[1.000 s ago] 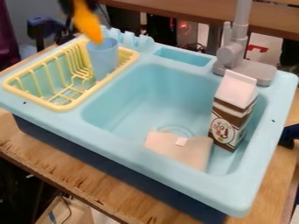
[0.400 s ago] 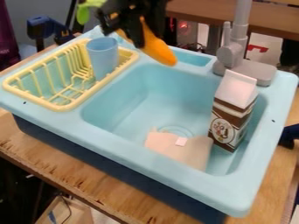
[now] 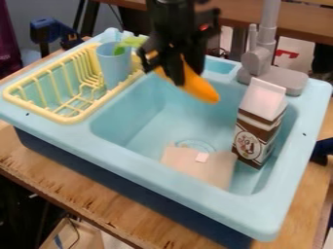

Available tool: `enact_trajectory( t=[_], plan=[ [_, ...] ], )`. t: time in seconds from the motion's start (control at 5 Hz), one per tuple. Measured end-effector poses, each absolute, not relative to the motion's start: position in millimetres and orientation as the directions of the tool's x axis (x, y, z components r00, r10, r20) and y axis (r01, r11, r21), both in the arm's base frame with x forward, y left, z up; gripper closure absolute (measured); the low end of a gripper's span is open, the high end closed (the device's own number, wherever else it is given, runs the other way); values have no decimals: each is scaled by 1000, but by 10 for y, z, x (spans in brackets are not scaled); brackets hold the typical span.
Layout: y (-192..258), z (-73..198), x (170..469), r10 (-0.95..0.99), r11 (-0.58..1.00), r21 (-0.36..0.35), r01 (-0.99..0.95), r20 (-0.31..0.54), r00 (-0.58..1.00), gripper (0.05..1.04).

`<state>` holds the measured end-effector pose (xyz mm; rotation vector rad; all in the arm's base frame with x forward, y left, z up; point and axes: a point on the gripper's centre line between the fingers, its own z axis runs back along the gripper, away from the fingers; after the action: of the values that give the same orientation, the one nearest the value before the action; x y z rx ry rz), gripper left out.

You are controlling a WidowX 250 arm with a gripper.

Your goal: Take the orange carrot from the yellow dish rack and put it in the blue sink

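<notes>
Carrot (image 3: pixel 200 89), smooth, blunt-tipped, in claw (image 3: pixel 162 71)

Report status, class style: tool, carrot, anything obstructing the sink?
Tool closed on toy carrot. Carrot held aloft over toy sink, orange end angled down. Possible obstacles in basin: milk carton, beige object.

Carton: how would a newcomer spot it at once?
On the light-blue toy sink, find the grey faucet. Below it in view, inside the basin, stands the carton. It is tall, brown and white, unlike the low beige piece beside it.
</notes>
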<state>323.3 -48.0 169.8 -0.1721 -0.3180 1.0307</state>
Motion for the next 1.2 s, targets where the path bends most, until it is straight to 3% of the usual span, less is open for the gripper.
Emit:
enact_trajectory(
  t=[0.6, 1.2],
  plan=[
    [-760, 1394, 3265, 848, 530, -222, -818, 145, 510, 737],
    [-338, 1243, 3307, 873, 483, -148, -863, 161, 461, 737]
  ],
)
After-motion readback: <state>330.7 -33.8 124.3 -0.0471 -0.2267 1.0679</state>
